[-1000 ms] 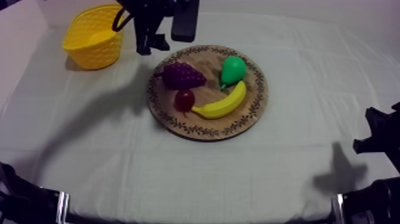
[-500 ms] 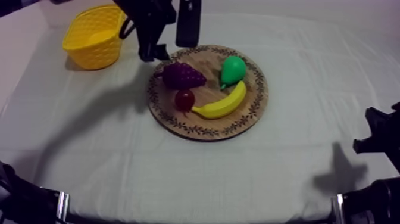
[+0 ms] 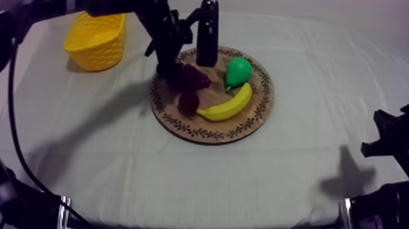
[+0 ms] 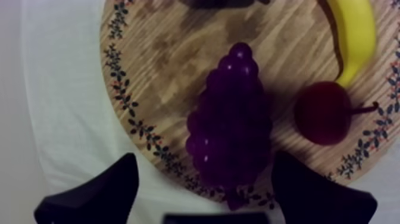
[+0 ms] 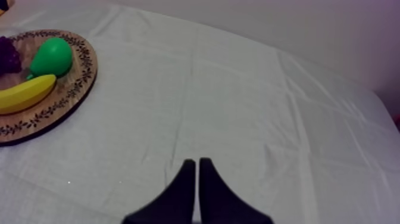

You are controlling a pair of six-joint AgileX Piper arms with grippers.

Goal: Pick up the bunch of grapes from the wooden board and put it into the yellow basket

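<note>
The left gripper [image 4: 205, 190] hangs wide open, holding nothing, astride the purple bunch of toy grapes [image 4: 229, 119] lying on the round wooden board with a patterned rim [image 4: 161, 53], so, as I judge it, grasping, lifting and carrying to the yellow basket [image 3: 94, 39] all remain.

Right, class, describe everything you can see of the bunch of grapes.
The bunch of grapes is dark purple and glossy like plastic, round berries tapering to a point. It lies flat on the wooden board, wide end by the rim, a small red fruit beside it. The open left end effector straddles its wide end.
</note>
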